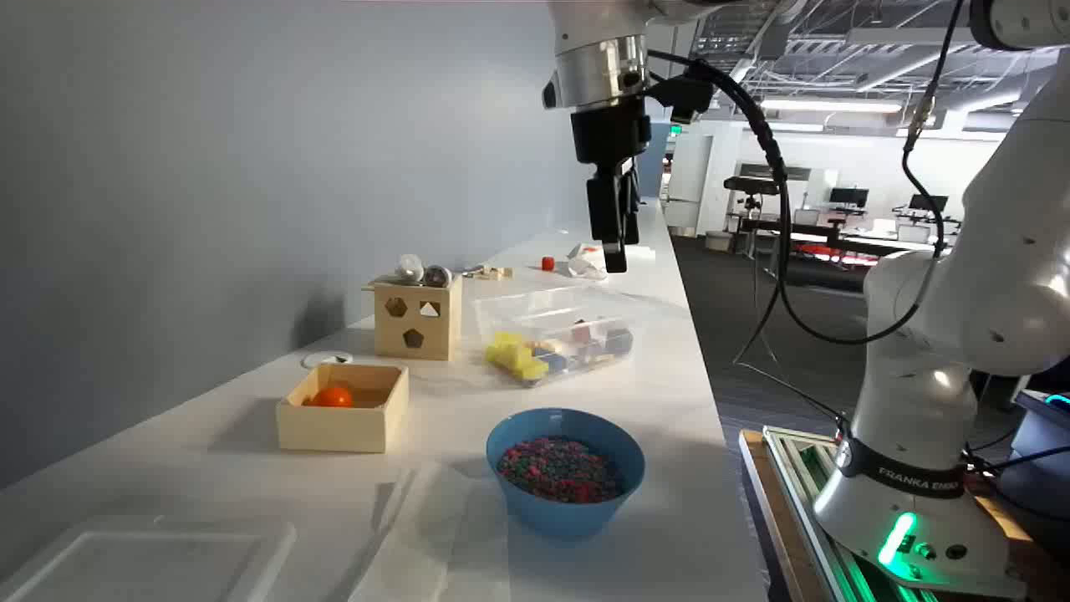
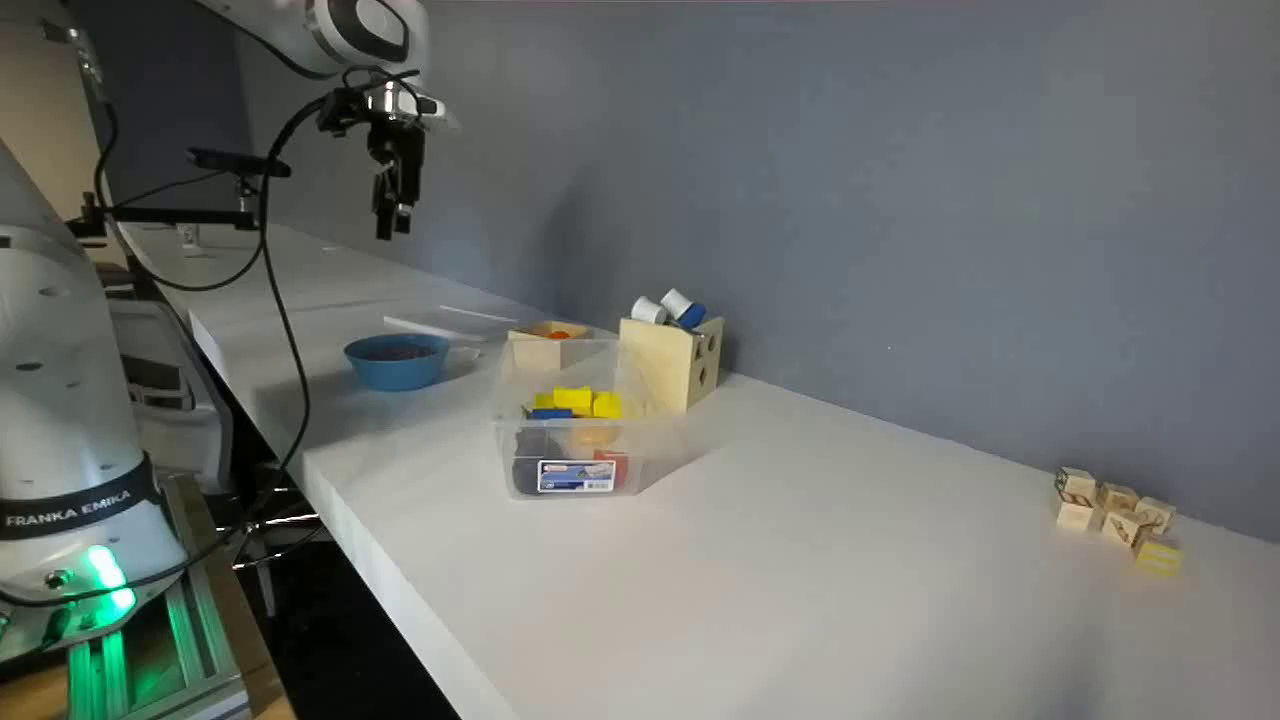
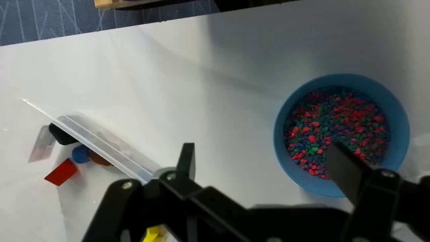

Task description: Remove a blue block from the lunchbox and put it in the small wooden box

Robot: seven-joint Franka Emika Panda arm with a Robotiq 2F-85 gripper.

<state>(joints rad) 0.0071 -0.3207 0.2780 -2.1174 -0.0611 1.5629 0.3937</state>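
Note:
The lunchbox, a clear plastic container, stands on the table in both exterior views (image 1: 543, 305) (image 2: 577, 476) and at the left of the wrist view (image 3: 97, 148). It holds yellow, blue, red and dark pieces. A blue block lies beside the yellow ones in both exterior views (image 1: 552, 361) (image 2: 550, 413); a round blue piece (image 3: 80, 154) shows in the wrist view. The small wooden box (image 1: 330, 428) (image 2: 537, 352) holds an orange round object (image 1: 333, 396). My gripper (image 1: 616, 257) (image 2: 393, 228) (image 3: 263, 159) is open and empty, high above the table, its fingers apart over the table and bowl.
A blue bowl of coloured pebbles (image 1: 562, 512) (image 2: 396, 373) (image 3: 285, 161) stands near the lunchbox. A taller wooden cube with holes (image 1: 435, 334) (image 2: 660, 362) carries white cups. A flat white lid (image 1: 159, 560) lies at the front. Several wooden blocks (image 2: 1122, 510) lie by the wall.

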